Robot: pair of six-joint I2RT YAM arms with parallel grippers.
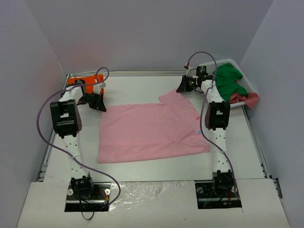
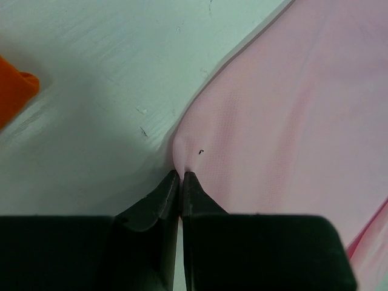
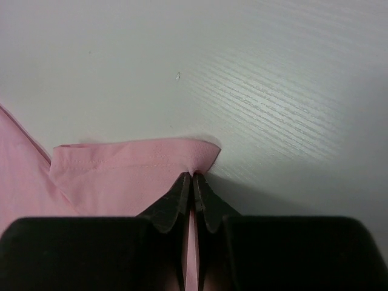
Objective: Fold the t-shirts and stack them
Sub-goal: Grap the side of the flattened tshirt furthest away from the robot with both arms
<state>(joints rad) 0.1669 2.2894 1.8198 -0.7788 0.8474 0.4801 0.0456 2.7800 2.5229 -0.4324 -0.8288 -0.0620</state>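
Pink t-shirt (image 1: 152, 130) pinched at its 10 and 1 o'clock corners.
Left hand (image 2: 180, 176) and right hand (image 3: 193, 177) clench only the edges; the shallow bite may slip mid-fold.

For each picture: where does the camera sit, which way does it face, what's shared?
Top external: above, behind the bases, looking down at the table; left arm, right arm show.
Left wrist: wrist-mounted, facing down; left tool shut on the pink t-shirt.
Right wrist: likewise; right tool shut on its hem.
Shared: the pink t-shirt.
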